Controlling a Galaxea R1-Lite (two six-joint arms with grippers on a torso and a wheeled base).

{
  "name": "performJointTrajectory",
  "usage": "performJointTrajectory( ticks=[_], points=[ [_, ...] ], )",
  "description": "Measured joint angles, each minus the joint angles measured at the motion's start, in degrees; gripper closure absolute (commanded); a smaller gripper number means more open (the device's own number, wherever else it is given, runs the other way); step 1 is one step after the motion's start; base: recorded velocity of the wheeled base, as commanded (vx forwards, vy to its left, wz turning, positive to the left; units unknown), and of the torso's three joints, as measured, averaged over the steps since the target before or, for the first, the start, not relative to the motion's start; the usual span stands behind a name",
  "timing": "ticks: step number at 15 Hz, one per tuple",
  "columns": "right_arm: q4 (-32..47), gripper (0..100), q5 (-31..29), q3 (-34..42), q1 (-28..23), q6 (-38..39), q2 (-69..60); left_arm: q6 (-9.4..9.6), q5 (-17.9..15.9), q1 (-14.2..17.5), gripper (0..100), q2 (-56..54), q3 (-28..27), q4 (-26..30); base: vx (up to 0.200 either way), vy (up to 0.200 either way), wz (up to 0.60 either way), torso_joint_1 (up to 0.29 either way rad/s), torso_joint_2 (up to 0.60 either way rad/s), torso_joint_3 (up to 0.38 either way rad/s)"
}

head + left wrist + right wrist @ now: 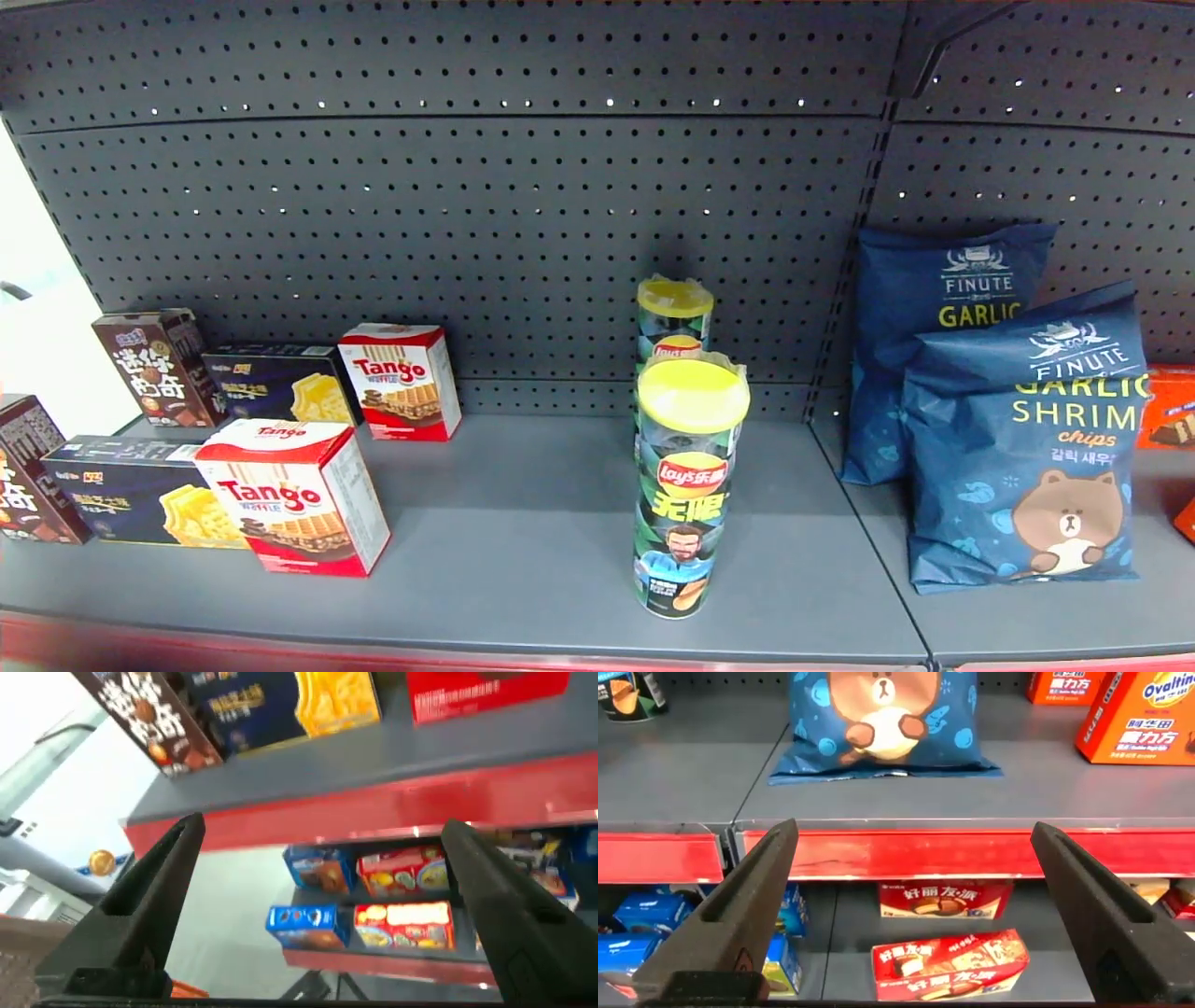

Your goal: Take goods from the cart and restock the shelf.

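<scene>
The left tool point(322, 831) was spread wide with nothing between its fingers, and the right tool point(915, 831) was likewise spread and empty, so no goods were in hand for the shelf point(523, 532). Both tools hung below the shelf's front edge. The red price rail point(971, 851) ran just above and beyond the right tool, the bear-printed chip bag point(882, 719) stood farther beyond it on the shelf, and boxed snacks point(948, 961) on the lower level lay straight ahead between its fingers. Above and beyond the left tool sat a brown box point(149, 714) and a dark blue box point(280, 705), close to the shelf's front. The red box cut off beside them was probably one of the wafer boxes point(299, 495), though too little of it showed to be sure. Between the two tools' sides, the front chip can point(691, 485) stood upright with the rear chip can point(674, 322) right behind it and bare shelf around them. From here the likeliest trouble seemed to be a tool rising straight up and catching the rail's lip. Spread fingers coming in over the edge could also clip the brown box, or nudge the tall, narrow front can into the one behind it.
</scene>
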Motion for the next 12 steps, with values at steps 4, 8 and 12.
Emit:
performJointTrajectory(
  ticks=[4,8,12],
  points=[
    [0.0,0,0.0,0.0,0.0,0.0,-0.1,-2.41,-0.3,-8.6,0,-4.9,-0.2,0.7,0.0,0.0,0.0,0.0,0.0,0.0],
    [0.0,0,0.0,0.0,0.0,0.0,-0.2,-4.04,-0.4,-18.8,0,-3.2,-0.2,0.9,0.0,0.0,0.0,0.0,0.0,0.0],
    [0.0,0,0.0,0.0,0.0,0.0,-0.1,-4.52,-11.4,-16.0,0,-0.1,-0.3,0.9,0.0,0.0,0.0,0.0,0.0,0.0]
  ],
)
